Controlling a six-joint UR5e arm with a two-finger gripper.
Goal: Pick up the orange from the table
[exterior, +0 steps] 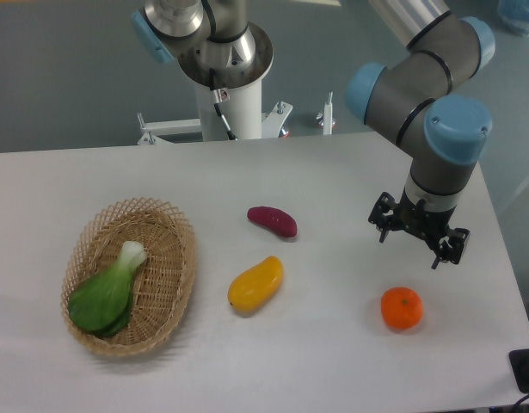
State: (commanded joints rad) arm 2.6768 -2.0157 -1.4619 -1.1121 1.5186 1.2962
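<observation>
- We see the robot's black two-pronged fingers (418, 240) hanging from a grey arm with pale blue joint caps (427, 103), pointing down over the right side of the large flat white-grey worktop (333, 172).
- The two prongs stand apart with open air between them, and nothing is held; we judge them spread wide, with their tips above the surface rather than on it.
- The small round bright-orange fruit (402, 308), an orange with a tiny green stem dimple, sits on the worktop just below the fingers in the picture, a little towards the near edge and slightly to the left of them. It is near the fingers but not touching them.
- To the left of the fingers lies a small dark purple-red oblong vegetable (273, 221), well apart from them.
- Further down and left of that lies an elongated yellow-orange mango (255, 285), also well apart from the fingers and from the orange.
- Far to the left of the fingers stands an oval woven wicker basket (174, 275), and inside it lies a green leafy bok choy with a pale stalk (107, 292).
- Behind the worktop, up and left of the fingers, we see the white pedestal of the arm's base (234, 107).
</observation>
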